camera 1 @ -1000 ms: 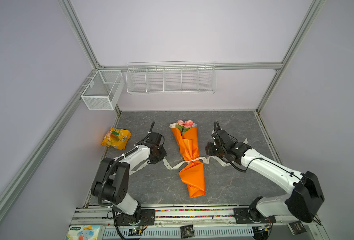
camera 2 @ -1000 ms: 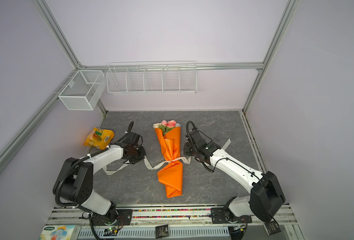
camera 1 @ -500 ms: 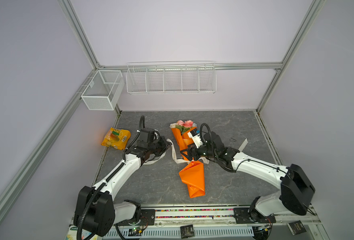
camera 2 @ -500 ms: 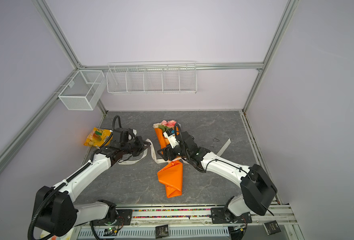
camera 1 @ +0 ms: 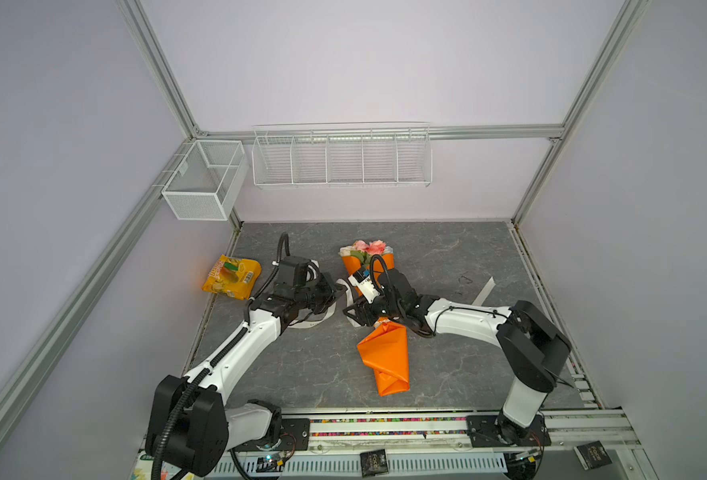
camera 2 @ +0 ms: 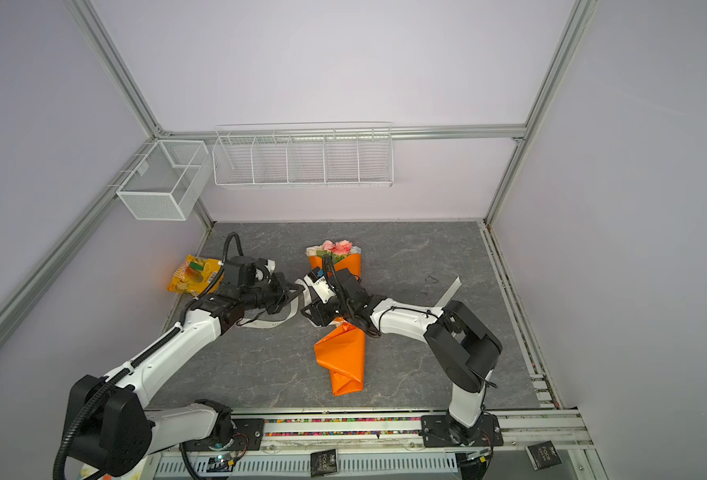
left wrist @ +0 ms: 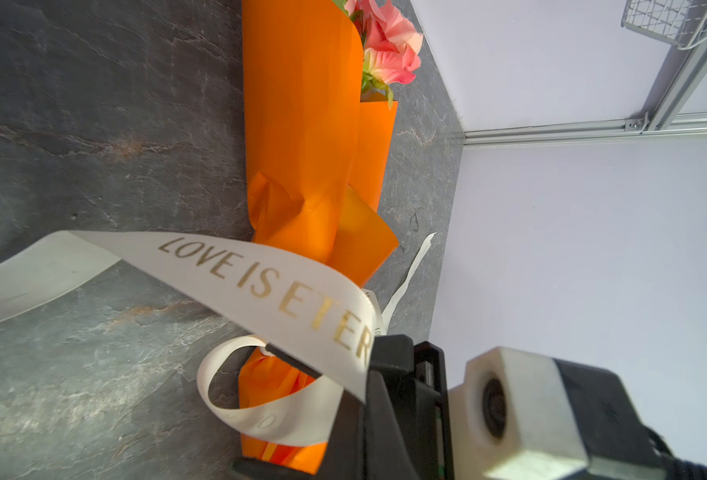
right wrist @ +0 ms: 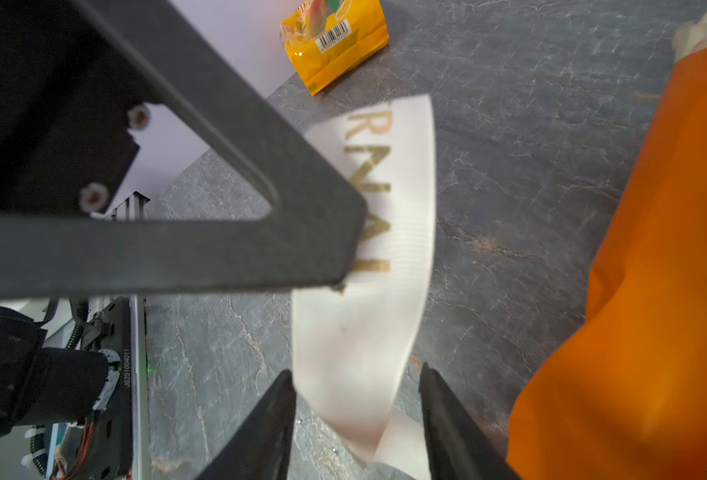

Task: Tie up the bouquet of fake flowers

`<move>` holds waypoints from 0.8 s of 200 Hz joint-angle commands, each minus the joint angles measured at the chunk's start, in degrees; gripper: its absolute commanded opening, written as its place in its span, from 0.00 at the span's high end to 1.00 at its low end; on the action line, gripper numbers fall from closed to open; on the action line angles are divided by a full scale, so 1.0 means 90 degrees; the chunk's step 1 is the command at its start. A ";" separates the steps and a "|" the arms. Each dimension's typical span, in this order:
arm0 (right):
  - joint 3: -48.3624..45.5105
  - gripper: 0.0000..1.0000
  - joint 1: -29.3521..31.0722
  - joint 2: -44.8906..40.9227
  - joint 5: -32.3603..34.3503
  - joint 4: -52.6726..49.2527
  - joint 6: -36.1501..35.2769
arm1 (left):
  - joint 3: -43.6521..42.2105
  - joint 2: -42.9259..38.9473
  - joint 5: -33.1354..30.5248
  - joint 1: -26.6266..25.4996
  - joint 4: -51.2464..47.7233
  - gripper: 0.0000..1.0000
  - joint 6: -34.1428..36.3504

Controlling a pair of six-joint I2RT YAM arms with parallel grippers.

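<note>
The bouquet of fake flowers (camera 1: 385,353) (camera 2: 341,353) lies mid-table in orange paper, its pink roses (camera 1: 368,247) toward the back wall. A cream ribbon (left wrist: 260,282) (right wrist: 364,332) with gold letters loops off its waist to the left. My left gripper (camera 1: 335,291) (camera 2: 298,293) is shut on the ribbon just left of the bouquet; its black finger (right wrist: 302,249) shows in the right wrist view. My right gripper (camera 1: 349,313) (right wrist: 354,374) reaches across the bouquet's waist. Its jaws stand apart with the ribbon hanging between them, unpinched.
A yellow snack bag (camera 1: 231,276) (right wrist: 335,41) lies at the table's left edge, behind the left arm. The ribbon's other end (camera 1: 484,289) lies loose at the right. Two white wire baskets (camera 1: 341,156) (camera 1: 204,178) hang on the back and left walls.
Both grippers came in from the bouquet's sides. The left brought its ribbon end toward the bouquet; the right let its end drop and crossed over the bouquet to meet the left gripper.
</note>
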 commanded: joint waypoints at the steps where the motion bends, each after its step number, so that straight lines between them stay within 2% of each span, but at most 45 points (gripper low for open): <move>1: 0.0048 0.59 0.0062 0.0166 -0.0170 0.0248 -0.0057 | -0.0091 -0.0119 0.0058 -0.0038 0.0158 1.00 -0.0106; 32: -0.0141 0.87 0.0087 -0.0210 0.0183 0.0063 -0.0169 | -0.0125 -0.0239 -0.0101 -0.0033 0.0005 1.00 0.0046; 50: -0.0209 0.93 0.0084 -0.0529 0.0367 -0.0315 -0.0234 | -0.0322 -0.0362 -0.0247 -0.0038 -0.0035 0.79 0.0197; 64: -0.0293 0.93 0.0083 -0.0763 0.0512 -0.0545 -0.0259 | -0.0389 -0.0370 -0.0269 -0.0029 -0.0285 0.65 0.0587; 84: -0.0376 0.93 0.0082 -0.1052 0.0457 -0.0825 -0.0425 | -0.0523 -0.0435 -0.0311 -0.0032 -0.0587 0.55 0.1199; 130: -0.0460 0.91 0.0082 -0.1228 0.0299 -0.1076 -0.0791 | -0.0759 -0.1297 -0.0481 -0.0034 -0.0734 0.55 0.2867; 140: -0.0424 0.90 0.0089 -0.1235 0.0272 -0.1139 -0.0828 | -0.0838 -0.1481 -0.0467 -0.0029 -0.0618 0.58 0.3274; 160: -0.0421 0.87 0.0071 -0.1268 0.0295 -0.1151 -0.0803 | -0.1152 -0.1577 0.0376 -0.0046 0.0435 0.63 0.3667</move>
